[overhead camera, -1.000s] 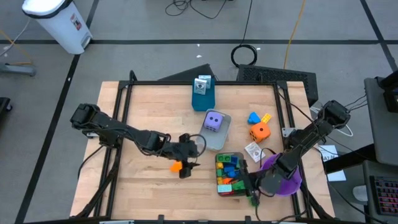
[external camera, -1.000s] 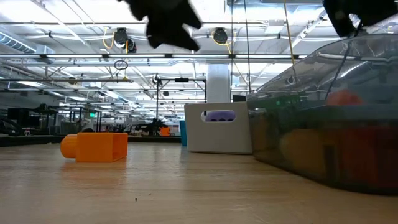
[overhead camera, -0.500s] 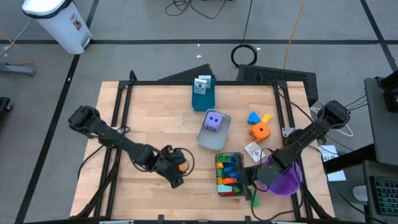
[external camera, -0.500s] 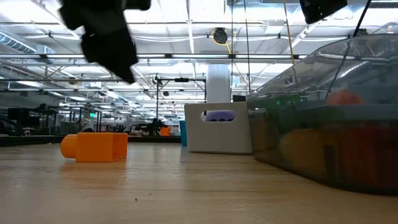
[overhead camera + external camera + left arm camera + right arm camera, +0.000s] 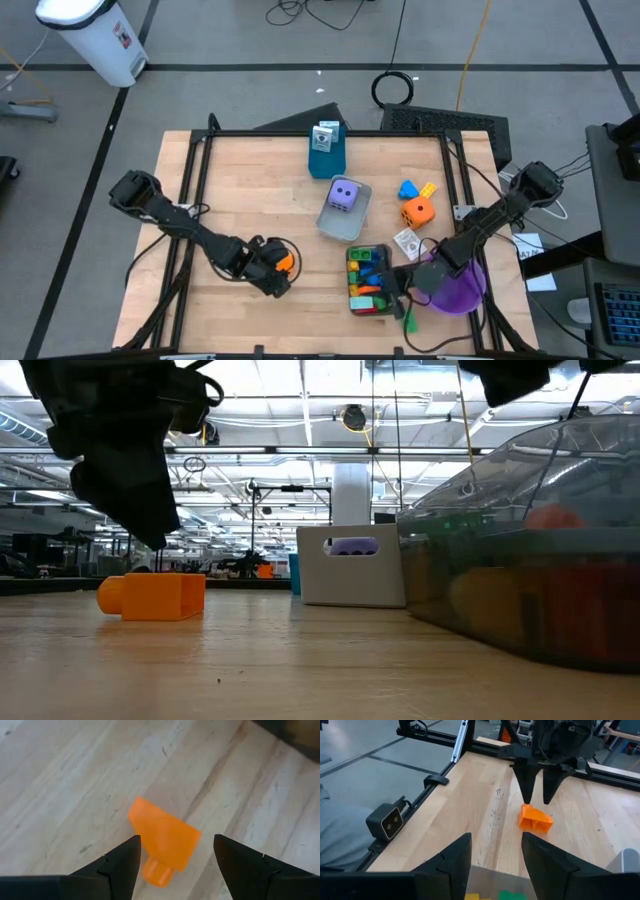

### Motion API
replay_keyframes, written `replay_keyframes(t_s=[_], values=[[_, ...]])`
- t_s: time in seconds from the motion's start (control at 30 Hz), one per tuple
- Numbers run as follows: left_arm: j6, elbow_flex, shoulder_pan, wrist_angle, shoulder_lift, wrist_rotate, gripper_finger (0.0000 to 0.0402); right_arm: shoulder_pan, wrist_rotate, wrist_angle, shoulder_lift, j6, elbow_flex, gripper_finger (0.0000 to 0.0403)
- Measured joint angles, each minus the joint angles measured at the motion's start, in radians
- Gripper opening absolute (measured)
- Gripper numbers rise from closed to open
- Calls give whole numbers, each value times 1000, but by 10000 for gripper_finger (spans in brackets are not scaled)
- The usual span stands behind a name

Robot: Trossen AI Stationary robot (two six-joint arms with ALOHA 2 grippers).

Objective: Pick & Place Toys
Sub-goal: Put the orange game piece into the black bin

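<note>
- High view: the left gripper (image 5: pixel 277 276) hangs over the orange brick (image 5: pixel 286 262) on the bare wood of the table (image 5: pixel 240 170), left of the clear tray (image 5: pixel 352 292) that holds the sorted bricks (image 5: pixel 368 272). The right gripper (image 5: pixel 408 298) waits at that tray's near right corner, beside the purple bowl (image 5: pixel 462 295). A purple die (image 5: pixel 343 194) sits in a grey tray (image 5: pixel 352 226); an orange die (image 5: pixel 418 211) and a blue brick (image 5: pixel 407 189) lie close together to the right.
- Low view: the orange brick (image 5: pixel 152 596) lies on its side, flat on the table, its single stud pointing away from the clear tray (image 5: pixel 520 550). The left gripper (image 5: pixel 130 490) is above it, not touching.
- Left wrist view: the fingers (image 5: pixel 125 862) are parted, nothing between them. The orange brick (image 5: pixel 163 840) lies in the gap but skewed to the finger line, stud (image 5: pixel 158 872) nearest the camera. Judgement: turn the wrist to square the pads on the two flat sides, then descend straight; pinching across a corner or the stud would likely squirt it out. Smooth hard plastic, so a centred grip matters.
- Right wrist view: the right arm's fingers (image 5: pixel 449 857) are parted and empty, above the tray's edge. The left gripper (image 5: pixel 537 795) shows opposite, tips just above the orange brick (image 5: pixel 535 818).
</note>
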Motion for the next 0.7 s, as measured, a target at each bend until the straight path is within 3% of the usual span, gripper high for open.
replay_keyframes(t_s=[0.4,0.7], values=[[210,-9,-46,-6,0,62,257,-9,0,103,0,8,-61,169],[303,-9,-81,-32,21,-15,257,-8,0,103,0,27,-61,169]])
